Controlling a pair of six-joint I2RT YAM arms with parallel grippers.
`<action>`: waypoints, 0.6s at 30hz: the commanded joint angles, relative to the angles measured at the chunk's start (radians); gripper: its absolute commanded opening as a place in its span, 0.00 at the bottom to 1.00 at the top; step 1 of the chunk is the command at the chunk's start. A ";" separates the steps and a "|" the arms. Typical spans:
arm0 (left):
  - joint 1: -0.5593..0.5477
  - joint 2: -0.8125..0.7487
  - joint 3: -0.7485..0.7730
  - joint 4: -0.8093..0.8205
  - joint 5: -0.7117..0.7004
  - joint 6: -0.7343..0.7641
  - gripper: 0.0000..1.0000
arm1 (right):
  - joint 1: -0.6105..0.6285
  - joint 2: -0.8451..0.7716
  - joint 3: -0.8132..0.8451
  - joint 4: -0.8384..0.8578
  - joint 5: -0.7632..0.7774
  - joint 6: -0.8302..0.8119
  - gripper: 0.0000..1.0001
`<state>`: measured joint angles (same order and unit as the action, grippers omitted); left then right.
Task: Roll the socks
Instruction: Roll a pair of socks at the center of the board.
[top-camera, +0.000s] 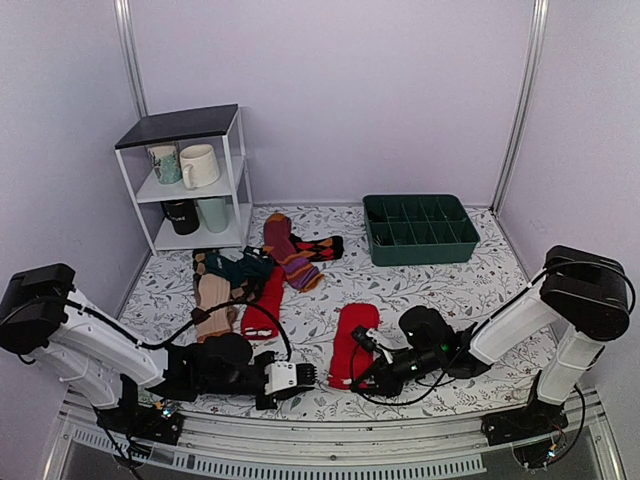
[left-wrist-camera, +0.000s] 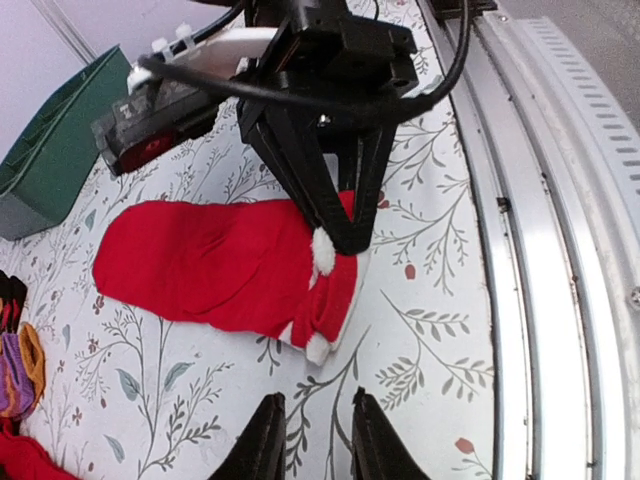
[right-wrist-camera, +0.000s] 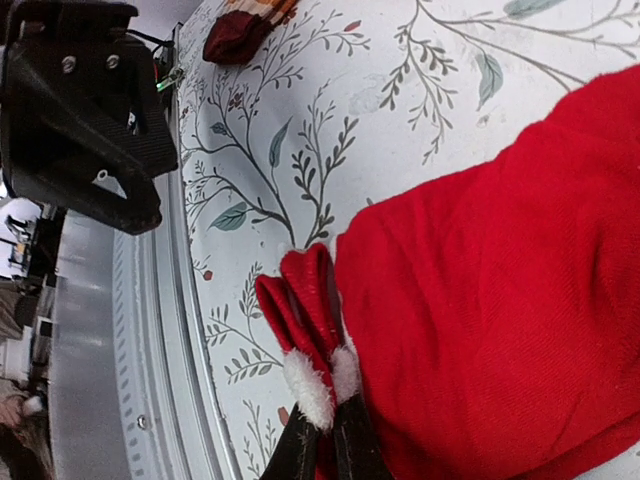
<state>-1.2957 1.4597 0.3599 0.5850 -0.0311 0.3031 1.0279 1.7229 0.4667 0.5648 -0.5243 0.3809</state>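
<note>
Pinching the socks by one end, right hand closed; left hand (barely parted, empty) nearby.

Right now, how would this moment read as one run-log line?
roll: not yet begun | red sock: flat on table | right jaws: shut on sock's near end | left jaws: slightly open, empty, just short of sock

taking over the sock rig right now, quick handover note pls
Left hand: slightly open, empty, just off the cuff end of the near red sock.
Right hand: shut on that sock's pale cuff edge.
Second red sock: lies apart to the left, at the edge of the pile of other socks.
Done: cuff gripped only; the sock lies flat, no roll formed.
Left: probably grip the near red sock's cuff with the left hand too, then roll that sock.
</note>
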 joint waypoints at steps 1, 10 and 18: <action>-0.040 0.026 0.024 0.074 -0.018 0.117 0.25 | -0.027 0.066 -0.012 -0.232 -0.126 0.141 0.07; -0.068 0.197 0.131 0.116 0.045 0.272 0.30 | -0.070 0.136 0.042 -0.299 -0.235 0.215 0.08; -0.083 0.305 0.197 0.080 0.047 0.282 0.32 | -0.084 0.153 0.048 -0.303 -0.241 0.217 0.07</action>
<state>-1.3640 1.7428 0.5396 0.6682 -0.0071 0.5652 0.9413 1.8111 0.5526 0.4522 -0.8013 0.5835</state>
